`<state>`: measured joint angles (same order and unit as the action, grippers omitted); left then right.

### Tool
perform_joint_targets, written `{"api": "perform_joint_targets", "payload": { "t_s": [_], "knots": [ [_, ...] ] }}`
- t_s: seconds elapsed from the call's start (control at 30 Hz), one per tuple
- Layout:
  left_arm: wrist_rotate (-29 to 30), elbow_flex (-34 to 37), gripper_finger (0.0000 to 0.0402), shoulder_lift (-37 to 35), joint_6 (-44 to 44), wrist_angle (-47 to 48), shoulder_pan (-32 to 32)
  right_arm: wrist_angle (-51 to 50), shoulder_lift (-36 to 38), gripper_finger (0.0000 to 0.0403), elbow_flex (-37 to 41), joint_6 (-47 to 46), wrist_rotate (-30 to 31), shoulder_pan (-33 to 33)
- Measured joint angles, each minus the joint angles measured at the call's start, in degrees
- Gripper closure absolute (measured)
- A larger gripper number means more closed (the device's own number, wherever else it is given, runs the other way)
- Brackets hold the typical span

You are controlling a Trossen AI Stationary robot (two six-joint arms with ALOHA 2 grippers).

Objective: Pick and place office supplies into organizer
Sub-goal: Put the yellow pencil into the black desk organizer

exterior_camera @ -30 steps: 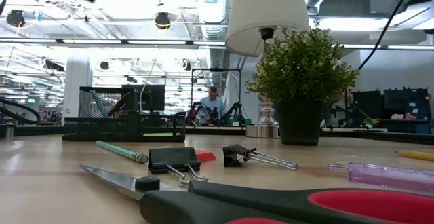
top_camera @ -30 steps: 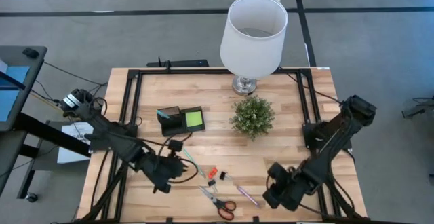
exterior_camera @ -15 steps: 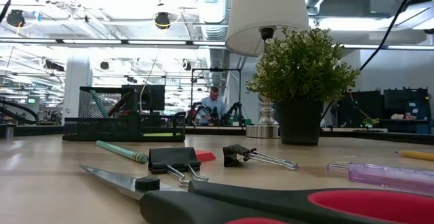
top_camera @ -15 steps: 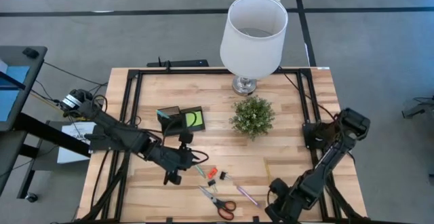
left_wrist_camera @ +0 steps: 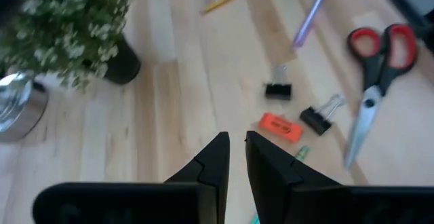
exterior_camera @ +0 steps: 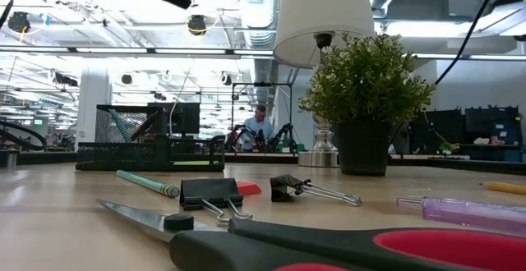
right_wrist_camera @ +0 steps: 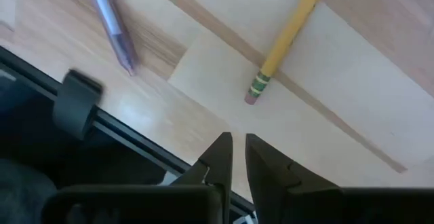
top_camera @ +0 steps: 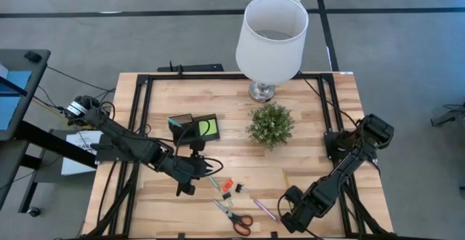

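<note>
The organizer (top_camera: pixel 195 129) stands left of the plant (top_camera: pixel 270 124) with the green pad already in its tray, while the scissors (top_camera: pixel 234 214), clips (top_camera: pixel 227 187), teal pen (top_camera: pixel 215 184), pink pen (top_camera: pixel 264 210) and pencil (top_camera: pixel 286 178) lie loose on the table near the front edge. Both grippers are empty with fingers pressed almost together: the left gripper (top_camera: pixel 205 169) hovers just beside the teal pen and clips, and the right gripper (top_camera: pixel 285 212) is low at the front edge near the pink pen. I judge the step is reaching for the next supply, so the right fingers must spread, then descend over the pencil or the pink pen.
</note>
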<state>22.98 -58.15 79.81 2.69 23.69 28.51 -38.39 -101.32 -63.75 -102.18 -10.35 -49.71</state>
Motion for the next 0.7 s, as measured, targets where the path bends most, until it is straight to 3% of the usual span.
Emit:
{"api": "perform_joint_targets", "payload": {
  "t_s": [0.43,0.7],
  "knots": [
    [1.6,0.0,0.0357,0.0,-3.8,6.8,-0.3,-0.2,0.0,0.0375,0.0,2.0,0.0,0.4],
    [1.4,0.0,0.0357,0.0,1.3,6.9,-0.3,-0.4,0.0,0.0378,0.0,2.3,0.0,0.3]
  ]
}}
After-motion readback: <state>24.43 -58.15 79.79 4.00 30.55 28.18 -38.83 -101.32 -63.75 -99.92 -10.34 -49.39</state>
